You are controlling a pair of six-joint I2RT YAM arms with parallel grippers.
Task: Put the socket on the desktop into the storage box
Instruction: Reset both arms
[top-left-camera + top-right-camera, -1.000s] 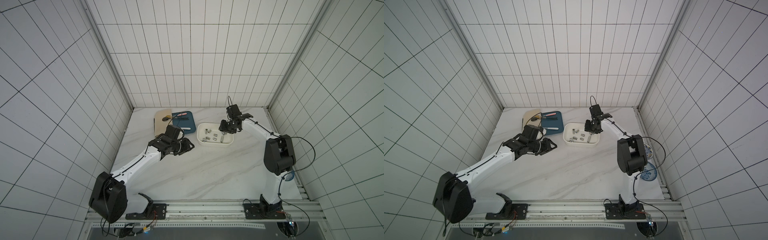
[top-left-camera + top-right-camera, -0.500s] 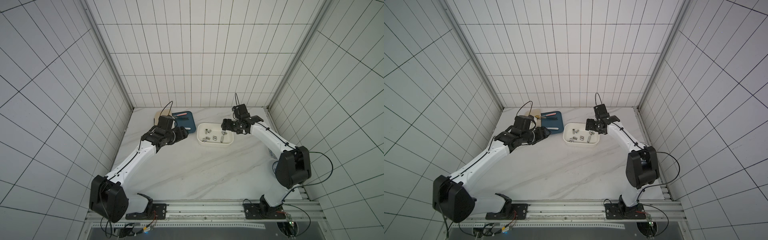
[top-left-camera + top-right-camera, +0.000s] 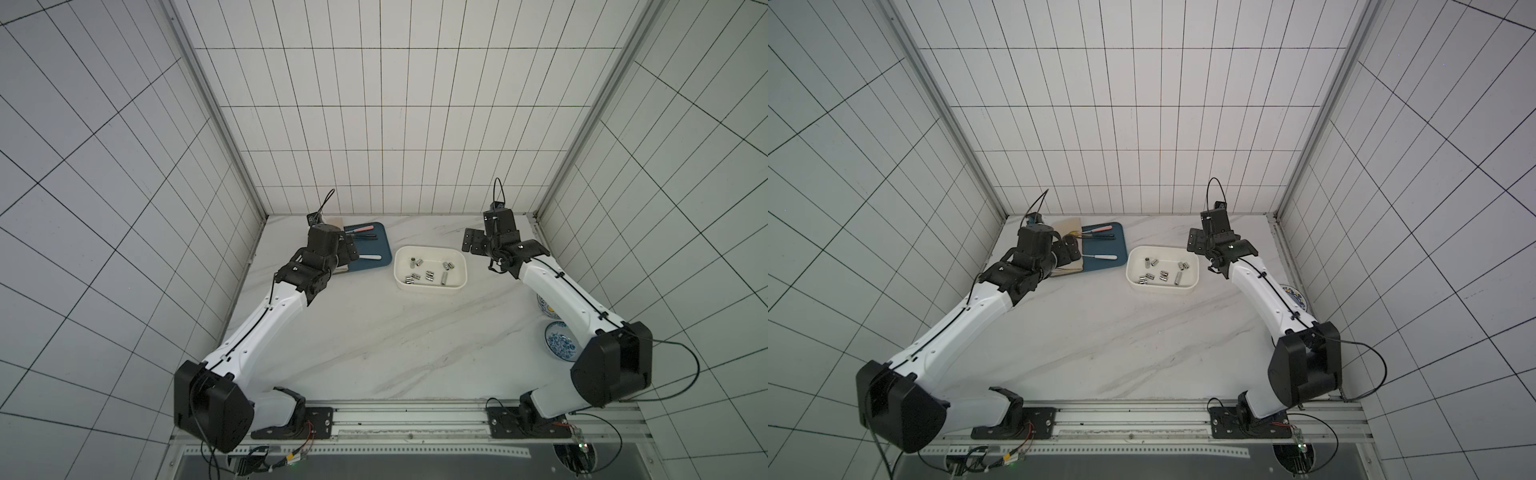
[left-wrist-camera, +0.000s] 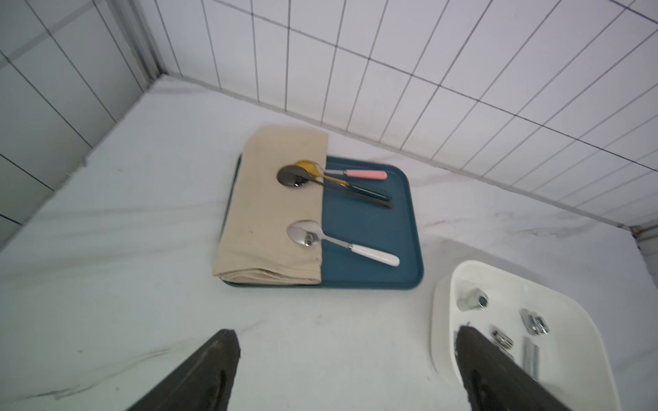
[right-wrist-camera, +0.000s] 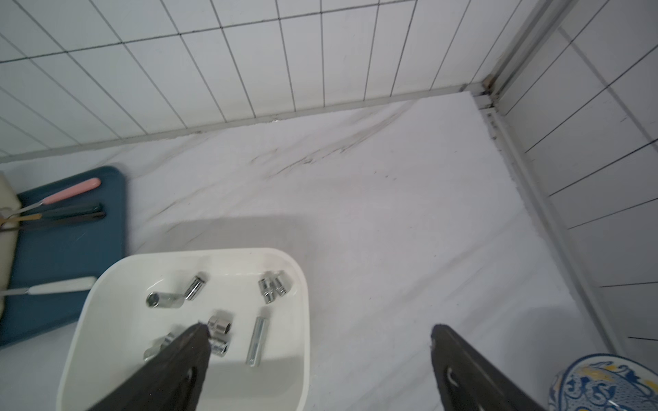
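Sockets (image 3: 428, 274), small shiny metal cylinders, lie scattered on the floor of the white rounded-rectangle plastic storage box (image 3: 430, 289) in both top views. The box stands on the white marble-patterned table (image 3: 374, 340), just beside the flat dark-blue tray (image 3: 384, 249). The left gripper (image 3: 350, 250) hangs over the tray's side away from the box and hides much of what lies there; its jaws are hard to make out from here. The right gripper (image 3: 476, 241) hangs near the box's far corner on the robot's right, apart from it. A round blue-and-white patterned bowl (image 3: 561, 345) sits by the right arm. A second bowl (image 3: 543, 306) is mostly hidden behind that arm.

From the left wrist, the left gripper (image 4: 345, 331) has its two black fingers spread wide with only bare table between them. Beyond lies the tray, with a folded beige cloth (image 4: 270, 213) over part of it. On them lie a pink-handled spoon (image 4: 366, 174), a white-handled spoon (image 4: 370, 254) and dark-handled spoons (image 4: 295, 176). The box is cut off at the frame edge, and one finger covers part of it.

From the right wrist, the right gripper (image 5: 318, 326) is likewise wide open and holds nothing. One finger overlaps the box and hides part of a few sockets. A bowl is cut off at the frame corner, and the tray is cut off at the left edge.
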